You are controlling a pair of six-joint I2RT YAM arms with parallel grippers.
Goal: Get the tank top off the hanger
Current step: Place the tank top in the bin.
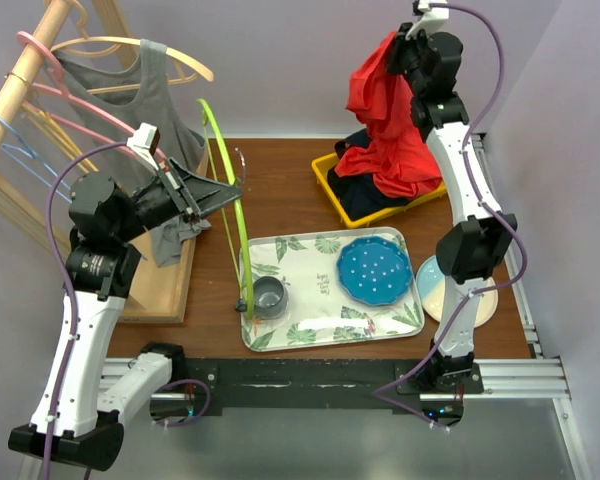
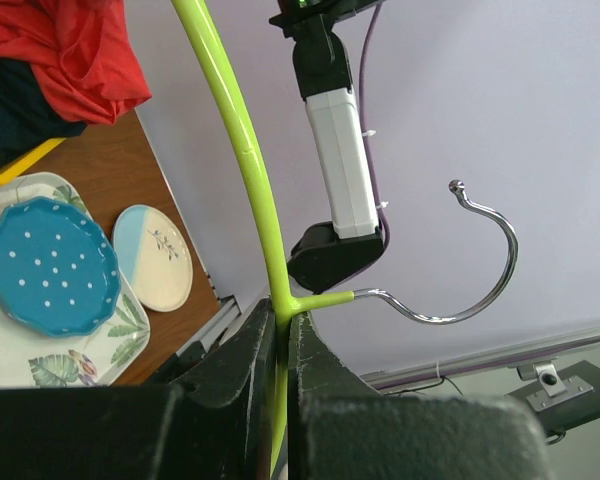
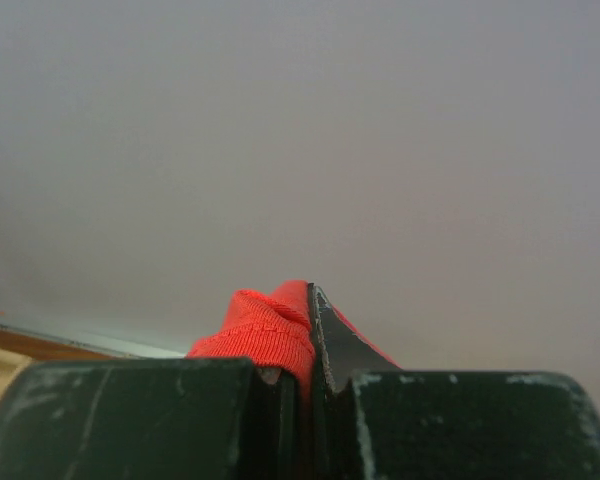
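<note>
The bench [image 1: 280, 190] is carrying a wooden rack [image 1: 20, 80] at its far left, and a grey top [image 1: 165, 110] is hanging there on a peach hanger [image 1: 185, 58]. At the far right, the red top [image 1: 385, 120] is hanging free of any hanger. It is draping down from the raised right arm, and its lower folds are reaching into a yellow bin [image 1: 332, 190] where dark clothes [image 1: 365, 195] are lying. A leaf-print tray [image 1: 310, 335] is sitting near the front edge, between the 2 arms. The green hanger [image 1: 235, 220] is standing bare and roughly upright just left of the tray, well apart from the red top, with its metal hook [image 2: 480, 270] pointing away from the arm. A blue plate [image 1: 375, 272] is resting on the tray's right half, and a pale plate [image 1: 432, 290] is lying on the bench just beside the tray. A grey cup [image 1: 268, 296] is standing in the tray's near left corner. The left fingers [image 2: 263, 345] are clamping the green hanger at the base of its hook. The right fingers [image 3: 325, 335] are pinching a fold of the red top tightly.
</note>
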